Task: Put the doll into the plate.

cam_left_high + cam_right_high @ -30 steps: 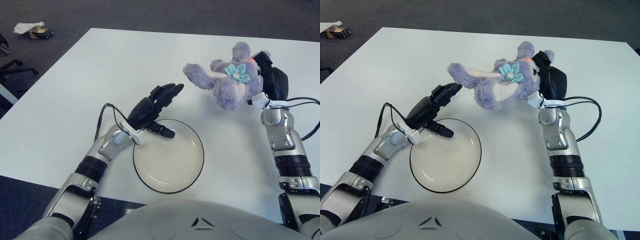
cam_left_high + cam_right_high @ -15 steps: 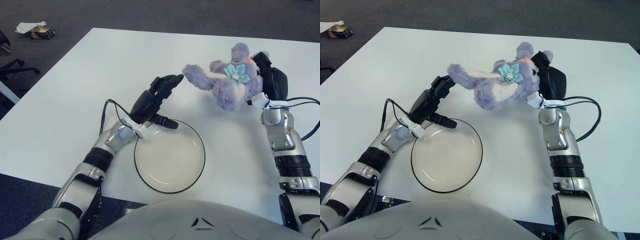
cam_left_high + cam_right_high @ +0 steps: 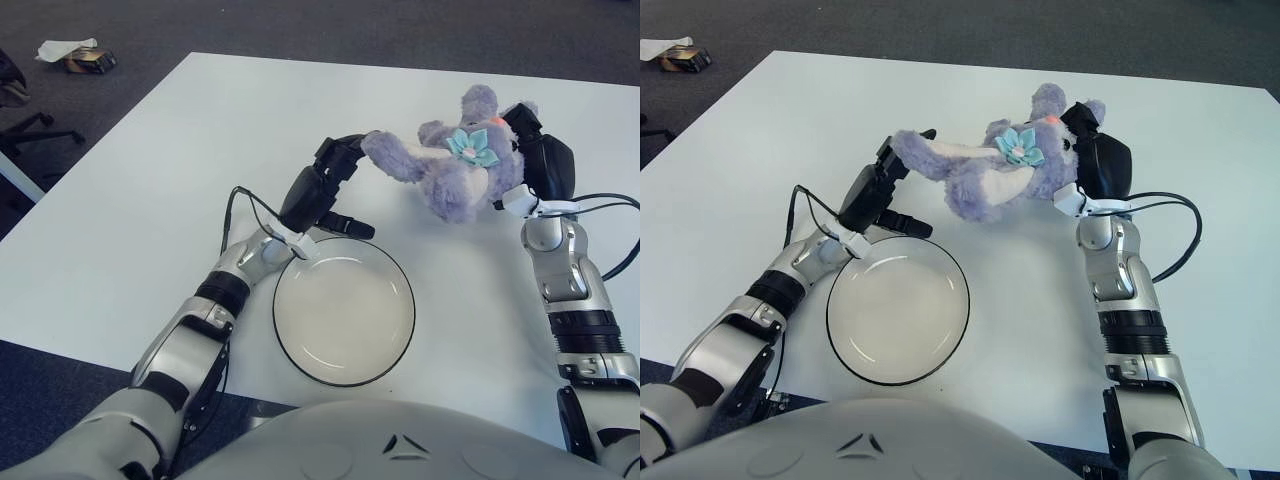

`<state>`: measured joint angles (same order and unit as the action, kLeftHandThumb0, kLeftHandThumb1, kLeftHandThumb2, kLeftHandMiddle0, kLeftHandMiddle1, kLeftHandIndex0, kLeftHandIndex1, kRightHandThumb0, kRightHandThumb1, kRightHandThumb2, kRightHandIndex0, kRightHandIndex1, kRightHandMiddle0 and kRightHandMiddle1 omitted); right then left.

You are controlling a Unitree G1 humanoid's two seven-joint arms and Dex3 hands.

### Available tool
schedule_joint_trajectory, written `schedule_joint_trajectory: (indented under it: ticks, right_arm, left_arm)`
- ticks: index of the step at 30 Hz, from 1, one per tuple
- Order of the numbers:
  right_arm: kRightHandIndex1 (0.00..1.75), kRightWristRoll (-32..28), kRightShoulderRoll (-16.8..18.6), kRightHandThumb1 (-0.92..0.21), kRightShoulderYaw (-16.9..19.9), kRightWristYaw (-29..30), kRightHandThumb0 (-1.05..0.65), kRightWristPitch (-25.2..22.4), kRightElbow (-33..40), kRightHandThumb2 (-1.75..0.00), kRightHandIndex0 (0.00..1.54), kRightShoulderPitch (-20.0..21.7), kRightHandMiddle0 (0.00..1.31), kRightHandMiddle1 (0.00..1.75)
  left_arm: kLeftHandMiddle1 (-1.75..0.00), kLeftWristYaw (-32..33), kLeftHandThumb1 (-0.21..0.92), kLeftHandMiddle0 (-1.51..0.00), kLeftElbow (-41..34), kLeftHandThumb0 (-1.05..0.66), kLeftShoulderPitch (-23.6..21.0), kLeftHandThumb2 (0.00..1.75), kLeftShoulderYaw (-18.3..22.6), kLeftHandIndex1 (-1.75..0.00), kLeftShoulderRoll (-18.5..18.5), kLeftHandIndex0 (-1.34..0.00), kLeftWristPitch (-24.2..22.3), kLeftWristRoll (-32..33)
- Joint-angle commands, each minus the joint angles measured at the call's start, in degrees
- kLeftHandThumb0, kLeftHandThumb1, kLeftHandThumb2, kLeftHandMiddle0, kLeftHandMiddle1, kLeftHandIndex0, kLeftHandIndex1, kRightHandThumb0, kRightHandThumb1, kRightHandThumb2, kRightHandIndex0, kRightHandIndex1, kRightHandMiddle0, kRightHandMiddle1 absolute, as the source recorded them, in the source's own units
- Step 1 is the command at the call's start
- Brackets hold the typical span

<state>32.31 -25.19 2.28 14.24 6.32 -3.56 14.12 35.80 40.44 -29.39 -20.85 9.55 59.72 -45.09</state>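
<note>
**Doll held in one hand, above and beyond the plate**

Your right hand (image 3: pixel 535 160) is closed around the head end of the doll (image 3: pixel 450 165), a soft purple plush animal with long limbs and a pale blue fabric flower on its chest. It hangs sideways, off the white table (image 3: pixel 150 180), with one fluffy limb stretched toward your left side.

Your left hand (image 3: pixel 325 185) reaches up to that limb; its fingertips touch the fur, but they have not closed on it. One finger sticks out over the plate's far rim. This looks like a move toward a two-handed support, likely because the floppy toy sags from a single grip.

The plate (image 3: pixel 300 345) is round, shallow and glassy with a thin dark rim, and lies empty just in front of your left hand. The doll is not yet over it.
</note>
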Motion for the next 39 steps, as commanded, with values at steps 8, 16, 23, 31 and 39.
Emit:
schedule_joint_trajectory:
  ticks: [8, 16, 23, 31, 39]
  right_arm:
    - [1.75, -0.93, 0.46, -0.08, 0.83, -0.02, 0.00, -1.34, 1.80, -1.60, 0.80, 0.50, 0.55, 1.75]
    - [1.74, -1.07, 0.65, -0.08, 0.96, 0.34, 0.00, -1.60, 2.17, -1.60, 0.79, 0.46, 0.55, 1.75]
    - [1.73, -1.19, 0.63, -0.09, 1.00, 0.41, 0.00, -1.36, 2.13, -1.58, 0.79, 0.49, 0.54, 1.75]
    - [1.71, -0.99, 0.44, -0.10, 1.04, 0.63, 0.00, -1.27, 2.05, -1.57, 0.79, 0.46, 0.54, 1.75]
    - [1.72, -0.75, 0.16, -0.10, 1.08, 0.31, 0.00, -1.59, 2.33, -1.57, 0.79, 0.20, 0.54, 1.75]
  left_arm:
    - [-0.70, 8.28, 0.82, 0.00, 4.08, -0.89, -2.46, 0.26, -3.73, -0.34, 1.24, 0.00, -1.26, -6.57]
    - [-0.74, 12.37, 0.82, 0.00, 4.30, -0.92, -5.52, 0.26, -6.50, -0.32, 2.49, 0.00, -3.02, -10.30]
    - [-0.85, 12.48, 0.84, 0.00, 4.03, -0.96, -6.16, 0.26, -7.76, -0.48, 3.20, 0.00, -3.97, -10.38]
    - [-0.89, 9.42, 0.86, 0.00, 4.41, -0.94, -6.23, 0.24, -7.90, -0.56, 3.01, 0.00, -3.60, -7.30]
    - [-0.78, 6.39, 0.84, 0.00, 5.40, -0.87, -6.08, 0.24, -6.53, -0.37, 2.67, 0.00, -2.29, -2.43]
